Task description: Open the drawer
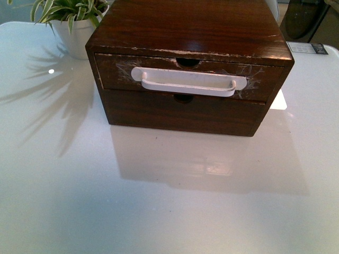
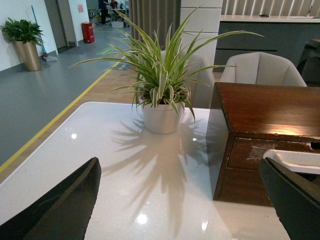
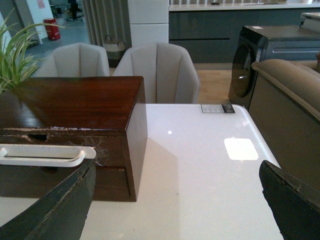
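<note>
In the front view we see a dark wooden box [image 1: 190,26] standing on the white counter [image 1: 159,201]. The drawer [image 1: 114,73] is the upper front, sitting flush in the box, with whitish scratches at both ends. Its white bar handle [image 1: 188,82] runs across the middle, and a semicircular notch [image 1: 188,62] cuts its top rim. Below it lies a plain front [image 1: 180,114] without a handle. A potted plant [image 1: 74,29] stands behind the box's left corner. Neither arm shows here.

In the left wrist view, we see the left claw [image 2: 180,170] released, its two dark fingers [image 2: 65,205] spread wide with only bare counter between them. It hangs apart from the box, off its left side. One end of the drawer [image 2: 250,152] and handle [image 2: 295,160] shows past one finger.

In the right wrist view, the right claw [image 3: 177,170] is likewise released, its fingers [image 3: 290,200] wide apart and gripping nothing. The drawer [image 3: 112,147] is closed, and it and its handle [image 3: 42,155] lie near one finger, not touched. Pale chairs [image 3: 157,70] stand beyond the counter.
</note>
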